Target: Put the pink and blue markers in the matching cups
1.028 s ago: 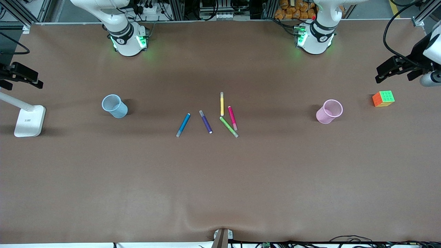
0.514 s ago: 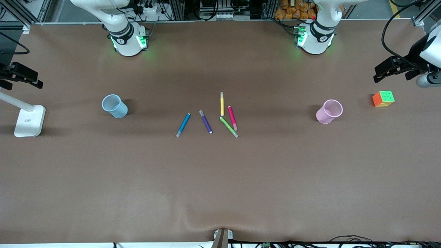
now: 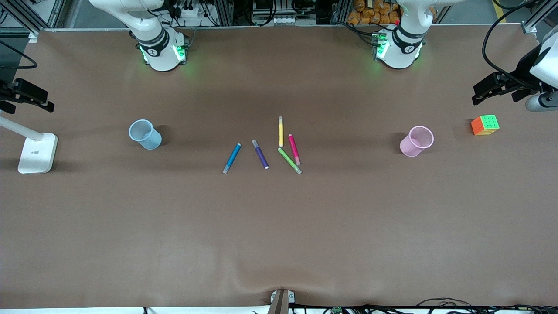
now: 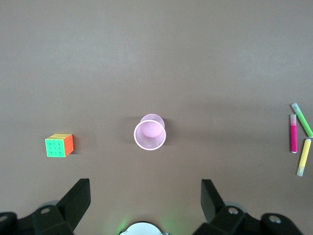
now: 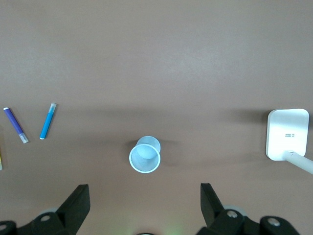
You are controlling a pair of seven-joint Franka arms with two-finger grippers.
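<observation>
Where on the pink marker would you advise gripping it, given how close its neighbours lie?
I would grip the pink marker from above on its upper half, fingers across its width. Its lower end nearly meets the green marker, and the yellow marker lies close alongside.

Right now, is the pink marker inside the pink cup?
No, the pink marker lies flat on the table among the other pens, well apart from the pink cup.

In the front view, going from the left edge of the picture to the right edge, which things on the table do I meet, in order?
White lamp base → blue cup → blue marker → purple marker → pink cup → colour cube. The yellow, green and pink markers lie between the purple marker and the pink cup, but they overlap in order.
</observation>
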